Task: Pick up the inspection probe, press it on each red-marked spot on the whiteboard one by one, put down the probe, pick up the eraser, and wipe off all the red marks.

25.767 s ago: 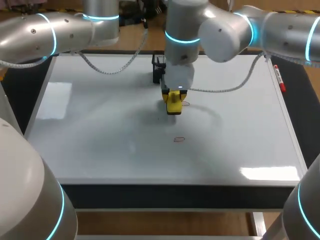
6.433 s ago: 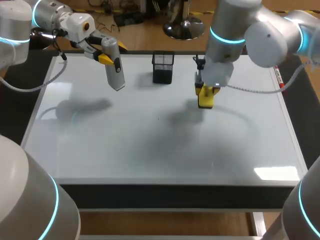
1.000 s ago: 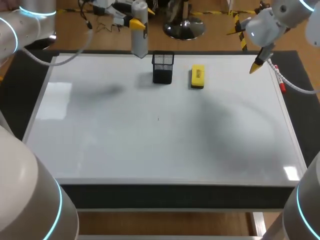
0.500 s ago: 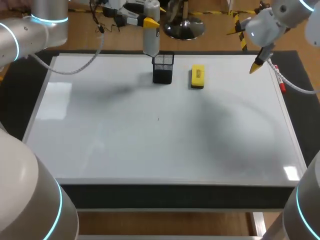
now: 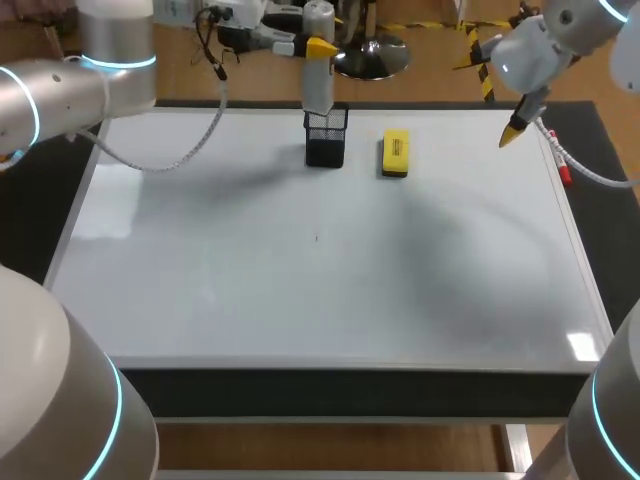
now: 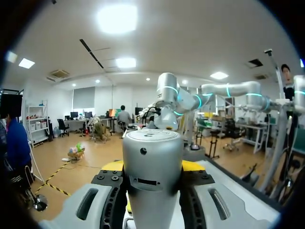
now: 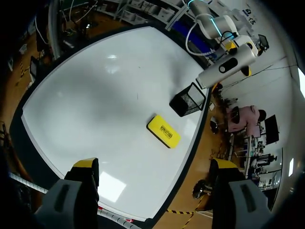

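Carried right along the far edge over the last second: inspection probe (image 5: 318,82) in the left end effector (image 6: 152,167), now directly above the black mesh holder (image 5: 326,140).
Clamped on the silver probe from both sides, yellow tips flanking its body; held upright, lower end just over the holder's rim. Standing at the far middle of the whiteboard (image 5: 300,290): the holder. Lying flat just right of it, apart from it: yellow eraser (image 5: 395,154). Raised over the far right corner, unmoved, fingers wide apart: right end effector (image 7: 155,166). Resting along the board's right edge: red marker (image 5: 557,158).
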Robot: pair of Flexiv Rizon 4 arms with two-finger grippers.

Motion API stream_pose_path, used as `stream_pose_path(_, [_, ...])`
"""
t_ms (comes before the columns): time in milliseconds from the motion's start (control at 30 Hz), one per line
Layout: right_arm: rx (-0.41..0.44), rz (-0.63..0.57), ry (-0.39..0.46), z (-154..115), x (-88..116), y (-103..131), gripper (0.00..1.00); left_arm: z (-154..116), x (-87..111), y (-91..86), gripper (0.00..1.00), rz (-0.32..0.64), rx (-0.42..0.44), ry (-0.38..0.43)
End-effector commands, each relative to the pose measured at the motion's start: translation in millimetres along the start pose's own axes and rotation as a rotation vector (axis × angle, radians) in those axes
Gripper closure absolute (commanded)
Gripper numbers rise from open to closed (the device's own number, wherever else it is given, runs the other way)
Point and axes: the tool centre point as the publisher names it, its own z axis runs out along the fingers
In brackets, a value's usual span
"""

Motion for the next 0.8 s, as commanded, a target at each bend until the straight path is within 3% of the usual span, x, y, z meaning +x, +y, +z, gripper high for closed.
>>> stream_pose_path(33, [0.003,-0.002,0.002,0,0,0,0.00,4,0.1,2.6,1.00,0.000,0.003,-0.052])
stream_pose_path(800, [0.003,-0.002,0.002,0,0,0,0.00,12,-13.5,21.6,1.00,-0.049,0.039,-0.141])
